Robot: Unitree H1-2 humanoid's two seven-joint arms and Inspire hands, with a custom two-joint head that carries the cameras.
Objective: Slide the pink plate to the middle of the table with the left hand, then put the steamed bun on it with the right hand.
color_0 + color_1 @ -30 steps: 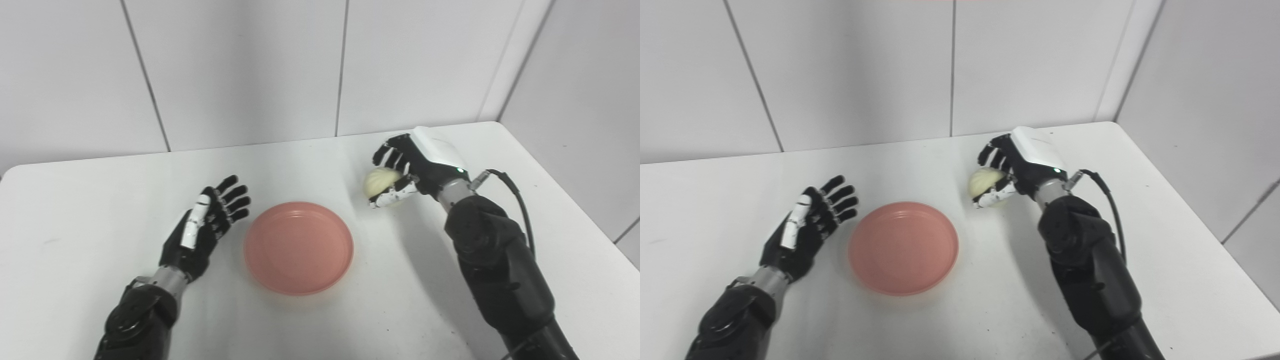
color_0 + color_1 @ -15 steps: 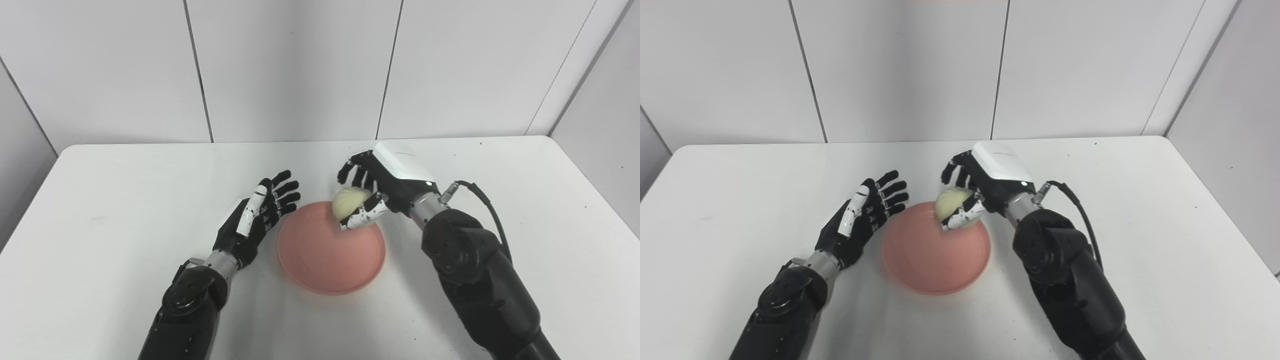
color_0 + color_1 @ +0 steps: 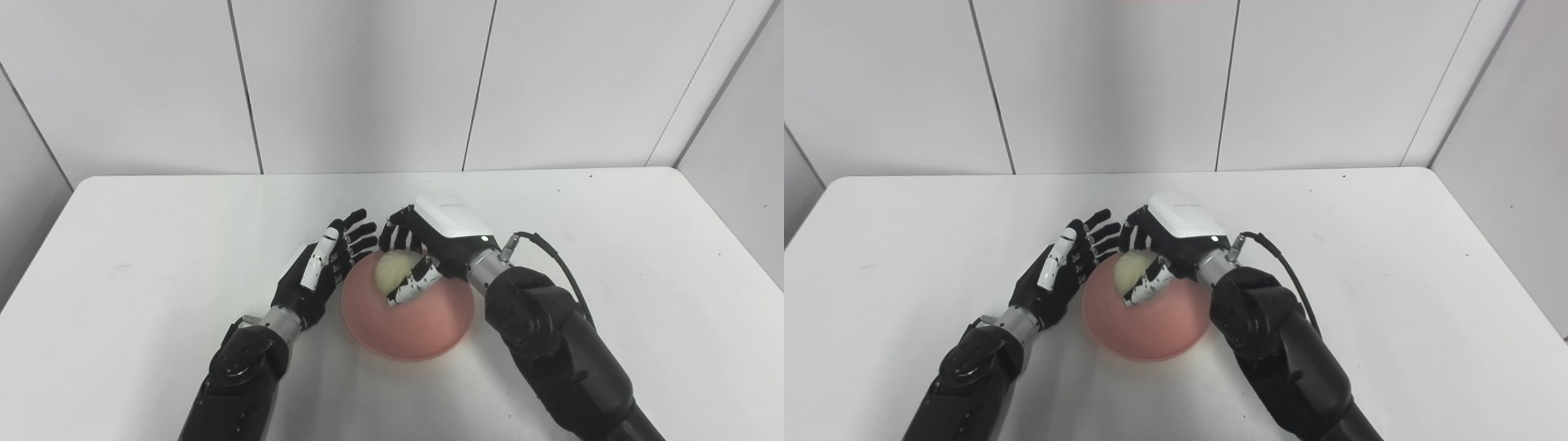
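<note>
The right hand (image 3: 429,245) is curled around the steamed bun (image 3: 395,272), grasping it: the dark fingers (image 3: 395,229) arch over the bun's far side while the white-speckled thumb (image 3: 416,285) presses against its near side. The white shell on the back of this hand faces up and toward the back wall. The bun is pale yellow and rounded, and it sits over the far left part of the pink plate (image 3: 422,331), inside the rim. Whether the bun's underside already touches the plate's floor cannot be told, since the thumb and fingers hide that contact.

The left hand (image 3: 318,272) holds nothing. Its fingers (image 3: 355,229) are spread apart and extended, pointing toward the back right, with a white strip running along the thumb side. It lies just beside the plate's left rim, with its fingertips close to the right hand's fingers; whether it touches the rim is not clear.

The plate rests on the white table (image 3: 643,257), roughly midway between the left and right edges and toward the near side. Both black forearms come up from the bottom edge, and a black cable (image 3: 551,251) loops from the right wrist. Pale wall panels (image 3: 367,79) stand behind the table.
</note>
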